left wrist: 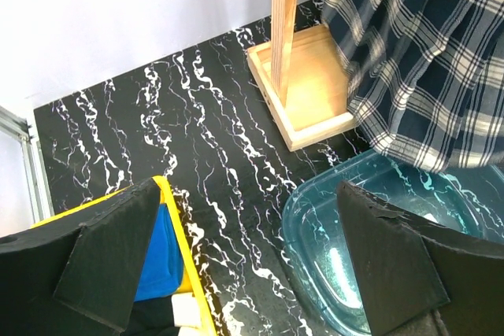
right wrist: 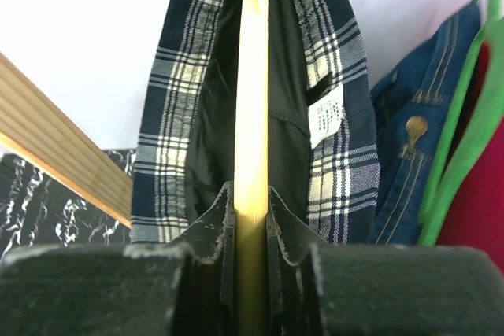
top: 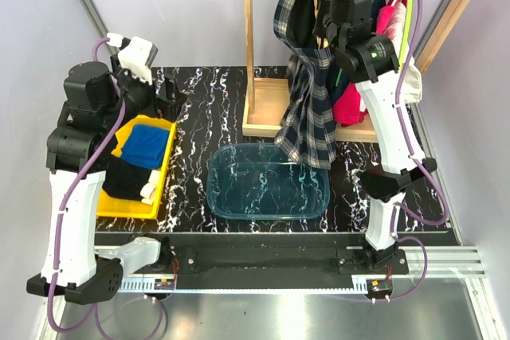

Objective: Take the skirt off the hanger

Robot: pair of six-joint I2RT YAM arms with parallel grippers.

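Observation:
The tartan skirt (top: 307, 109) hangs from the wooden rail, its hem just over the blue bin; it also shows in the left wrist view (left wrist: 429, 60) and the right wrist view (right wrist: 177, 116). The pale yellow hanger (right wrist: 253, 100) runs edge-on inside the skirt's waist. My right gripper (right wrist: 252, 218) is shut on the hanger's edge, up at the rail (top: 331, 17). In the top view the hanger is partly hidden by the skirt and arm. My left gripper (left wrist: 252, 265) is open and empty, high over the table between the yellow tray and the bin (top: 147, 77).
A wooden rack (top: 267, 109) stands at the back. A clear blue bin (top: 269, 183) sits mid-table. A yellow tray (top: 159, 185) holds blue and black cloths. A denim garment (right wrist: 409, 155), a green hanger (right wrist: 465, 131) and a red garment (top: 351, 101) hang to the right.

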